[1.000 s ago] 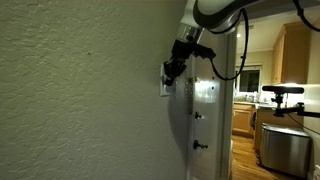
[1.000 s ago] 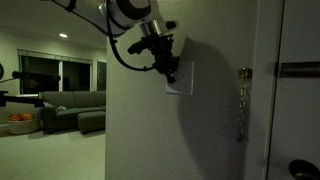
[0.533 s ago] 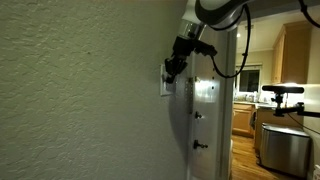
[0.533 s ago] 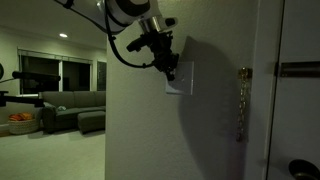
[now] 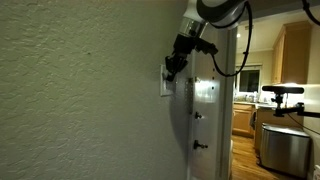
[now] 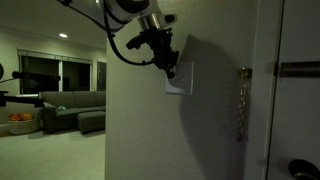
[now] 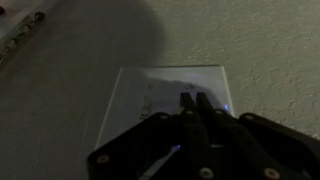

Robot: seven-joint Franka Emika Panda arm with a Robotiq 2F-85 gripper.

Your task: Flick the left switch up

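The switch plate (image 6: 181, 80) sits on the textured wall (image 6: 210, 130), a little left of a white door (image 6: 295, 100). In the wrist view the gripper (image 7: 195, 100) has its fingers (image 7: 186, 108) drawn together side by side, perhaps pinching a switch lever, and the tips lie over the middle of the plate (image 7: 140, 100). In both exterior views the gripper (image 5: 171, 69) (image 6: 170, 67) comes down at a slant, from the upper right in one and the upper left in the other, and meets the plate's (image 5: 165, 86) upper part.

A chain (image 6: 242, 100) hangs on the door edge right of the plate. A black cable (image 6: 125, 55) loops beneath the arm (image 6: 125, 12). Far left, past the wall's corner, a sofa (image 6: 75, 105) stands in a dim room. In an exterior view wooden cabinets (image 5: 295, 55) show far right, beyond the door (image 5: 205, 120).

The left switch cannot be made out. The wrist view is dark, and the exterior views show the plate too small. Whether the tips touch a lever cannot be told.
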